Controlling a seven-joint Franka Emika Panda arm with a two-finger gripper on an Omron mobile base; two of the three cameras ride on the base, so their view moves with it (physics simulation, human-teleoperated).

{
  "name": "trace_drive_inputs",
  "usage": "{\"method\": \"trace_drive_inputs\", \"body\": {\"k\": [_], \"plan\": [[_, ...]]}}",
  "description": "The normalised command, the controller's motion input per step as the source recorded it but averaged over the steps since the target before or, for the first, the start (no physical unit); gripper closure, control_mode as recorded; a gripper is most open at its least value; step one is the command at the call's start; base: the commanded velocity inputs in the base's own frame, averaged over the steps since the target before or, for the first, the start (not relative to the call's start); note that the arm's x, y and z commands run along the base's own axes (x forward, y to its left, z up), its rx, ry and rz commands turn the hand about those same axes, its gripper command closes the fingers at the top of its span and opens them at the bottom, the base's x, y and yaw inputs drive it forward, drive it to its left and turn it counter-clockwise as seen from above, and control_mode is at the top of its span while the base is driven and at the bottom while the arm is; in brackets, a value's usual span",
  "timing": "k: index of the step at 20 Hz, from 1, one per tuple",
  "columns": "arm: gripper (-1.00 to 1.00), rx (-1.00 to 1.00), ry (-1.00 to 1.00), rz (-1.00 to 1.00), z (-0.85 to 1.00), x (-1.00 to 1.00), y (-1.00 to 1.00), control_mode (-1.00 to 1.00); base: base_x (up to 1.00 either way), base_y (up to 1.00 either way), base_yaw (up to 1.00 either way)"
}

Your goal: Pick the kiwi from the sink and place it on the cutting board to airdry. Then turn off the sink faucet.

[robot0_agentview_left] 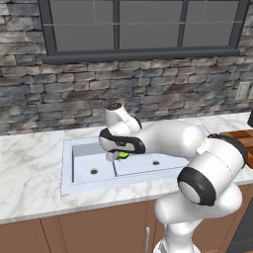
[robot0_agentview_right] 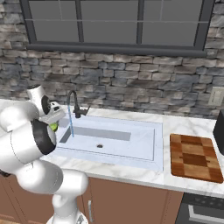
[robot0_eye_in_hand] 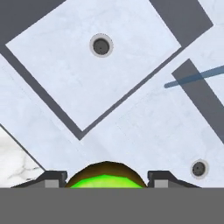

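The gripper is clamped on the kiwi, a round, smooth lime-green fruit with a brown rim sitting between its dark tips, above the sink. Below lie pale, glossy basins with dark drains. The rounded fruit could likely roll from the flat tips on the long swing to the checkered wooden cutting board, far off to its side.

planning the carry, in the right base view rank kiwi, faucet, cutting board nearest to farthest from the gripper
1. kiwi: between the fingers of the gripper, at the sink's left end.
2. faucet: just right of the gripper, behind the sink, water running.
3. cutting board: far right, on the counter past the sink.
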Motion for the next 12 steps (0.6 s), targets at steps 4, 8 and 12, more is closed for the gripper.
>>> {"method": "trace_drive_inputs", "body": {"k": [4,8,12], "plan": [[1.00,0.00,0.00,-0.05,0.11,-0.09,-0.28,-1.00,0.00,0.00,0.00],[1.00,0.00,0.00,-0.05,0.11,-0.10,-0.28,-1.00,0.00,0.00,0.00],[1.00,0.00,0.00,-0.06,0.09,-0.08,-0.30,-1.00,0.00,0.00,0.00]]}}
